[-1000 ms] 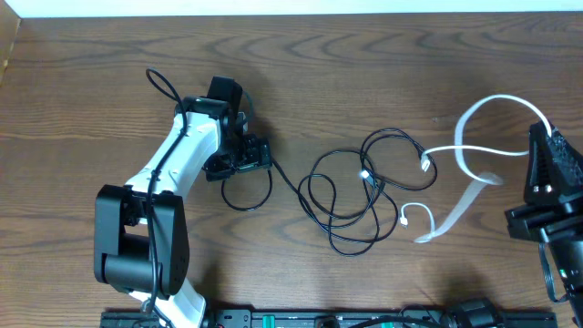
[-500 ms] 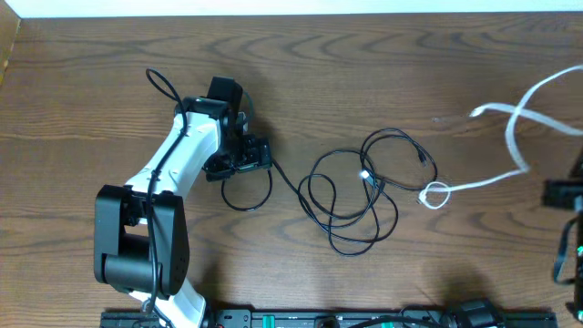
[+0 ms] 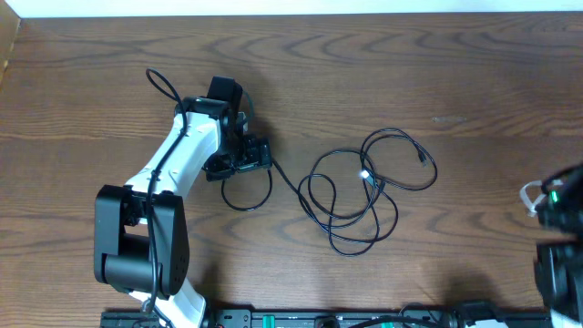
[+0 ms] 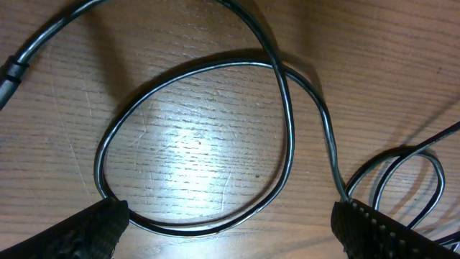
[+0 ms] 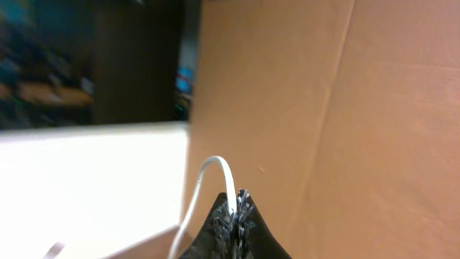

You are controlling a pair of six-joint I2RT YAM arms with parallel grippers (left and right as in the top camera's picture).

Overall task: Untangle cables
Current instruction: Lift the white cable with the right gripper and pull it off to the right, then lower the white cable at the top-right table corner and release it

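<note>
Long black cables (image 3: 364, 196) lie looped in a tangle at the table's middle. One strand runs left to a loop (image 3: 244, 193) under my left gripper (image 3: 239, 162). In the left wrist view that loop (image 4: 198, 144) lies flat on the wood between my open fingers (image 4: 228, 232), which straddle its near edge without closing on it. My right gripper (image 5: 236, 208) is shut on the white cable (image 5: 223, 176), lifted off the table and pointing away at a cardboard wall. In the overhead view only a small white bit (image 3: 530, 194) shows at the right edge by the right arm.
The left arm (image 3: 164, 191) stretches from the front left toward the table's middle. The right arm (image 3: 560, 246) sits at the far right edge. A brown cardboard wall (image 5: 359, 108) fills the right side of the right wrist view.
My right gripper has pulled the white cable clear of the black tangle, to the right and out of most of the overhead view. The black cables and left arm have stayed put.
</note>
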